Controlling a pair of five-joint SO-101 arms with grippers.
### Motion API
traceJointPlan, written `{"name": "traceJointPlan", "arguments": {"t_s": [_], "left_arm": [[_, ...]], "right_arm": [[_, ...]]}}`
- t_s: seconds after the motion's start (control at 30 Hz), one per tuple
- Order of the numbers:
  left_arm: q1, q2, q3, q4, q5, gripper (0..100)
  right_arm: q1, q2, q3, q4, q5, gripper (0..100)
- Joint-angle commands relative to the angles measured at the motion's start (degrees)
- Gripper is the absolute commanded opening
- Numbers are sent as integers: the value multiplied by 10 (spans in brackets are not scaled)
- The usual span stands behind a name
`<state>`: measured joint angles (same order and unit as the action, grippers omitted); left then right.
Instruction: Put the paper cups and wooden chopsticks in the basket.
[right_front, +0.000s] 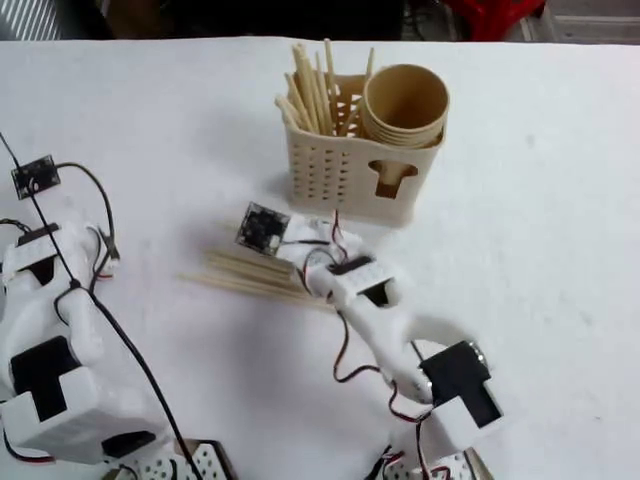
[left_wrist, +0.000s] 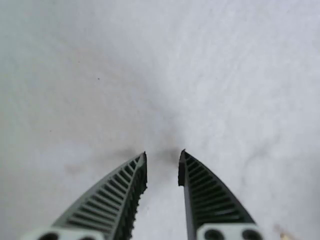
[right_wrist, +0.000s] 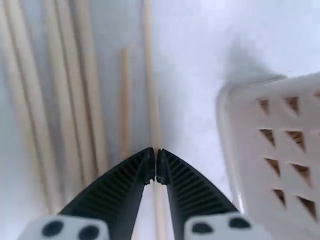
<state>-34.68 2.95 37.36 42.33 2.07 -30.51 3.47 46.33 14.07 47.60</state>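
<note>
A cream perforated basket (right_front: 350, 175) stands at the back middle of the table, holding a stack of paper cups (right_front: 405, 100) and a bundle of wooden chopsticks (right_front: 315, 85). Several loose chopsticks (right_front: 245, 275) lie flat in front of the basket. The right arm (right_front: 370, 300) stretches over their right ends. My right gripper (right_wrist: 155, 165) is shut just above the table, in line with one loose chopstick (right_wrist: 148, 75); other chopsticks (right_wrist: 60, 100) lie beside it and the basket wall (right_wrist: 270, 150) is close. My left gripper (left_wrist: 162, 155) is open over bare white table, with nothing between its fingers.
The left arm (right_front: 50, 330) is folded at the table's left front edge, with cables (right_front: 100, 230) trailing beside it. A small circuit board (right_front: 262, 227) sits on the right arm's wrist. White tabletop (right_front: 540, 250) stretches to the right of the basket.
</note>
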Motion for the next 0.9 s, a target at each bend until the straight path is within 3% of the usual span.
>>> {"name": "traceJointPlan", "arguments": {"t_s": [0.0, 0.37, 0.7, 0.87], "left_arm": [[7, -3, -3, -8, 4, 123], [7, -3, -3, -9, 4, 124], [7, -3, -3, -9, 4, 124], [7, -3, -3, -9, 4, 123]], "right_arm": [[-11, -12, -74, 186, 6, 18], [-96, -90, -91, 333, 2, 18], [-116, -218, -94, 346, -25, 25], [-124, -122, -103, 315, -25, 163]]}}
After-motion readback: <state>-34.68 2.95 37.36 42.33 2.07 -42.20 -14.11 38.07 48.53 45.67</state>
